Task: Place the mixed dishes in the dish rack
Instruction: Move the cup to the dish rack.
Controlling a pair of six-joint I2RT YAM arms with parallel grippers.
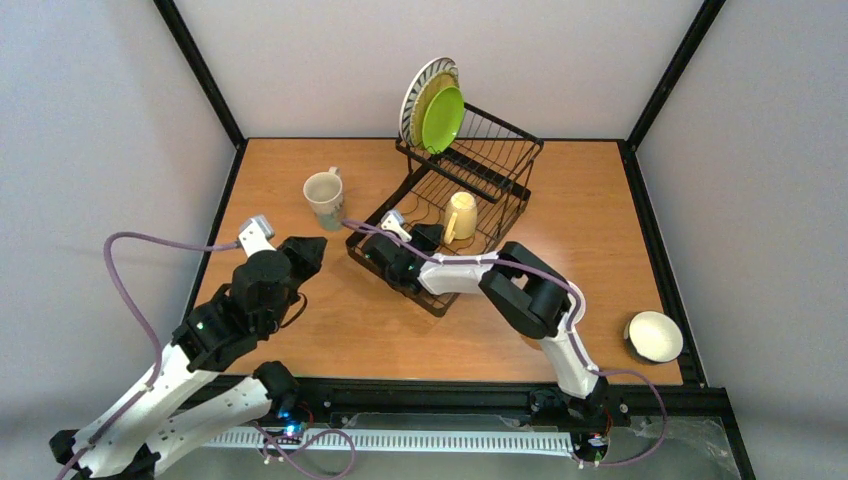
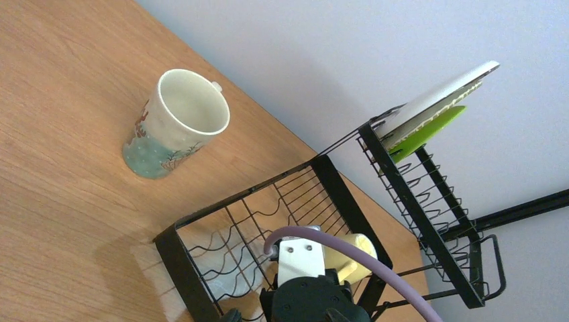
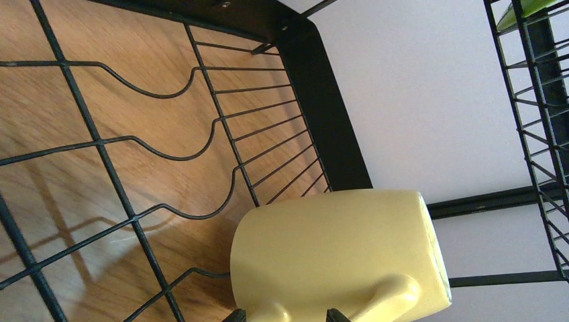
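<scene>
The black wire dish rack [image 1: 505, 160] stands at the table's centre back. A striped plate [image 1: 413, 97], a bamboo plate [image 1: 430, 92] and a lime-green plate [image 1: 443, 120] stand on edge in its taller section. A pale yellow mug [image 1: 460, 215] rests on the flat tray. My right gripper [image 1: 425, 237] is open just beside it; in the right wrist view its fingertips [image 3: 235, 315] straddle one root of the mug's handle [image 3: 295, 310] with a gap. A patterned mug [image 1: 325, 198] stands upright on the table left of the rack. My left gripper [image 1: 308, 254] hovers open near it, holding nothing.
A small bowl [image 1: 654, 336] sits near the table's right front corner. The right arm [image 1: 520, 290] lies across the rack's near edge. Black frame posts [image 1: 200, 65] and walls close in the table's back and sides.
</scene>
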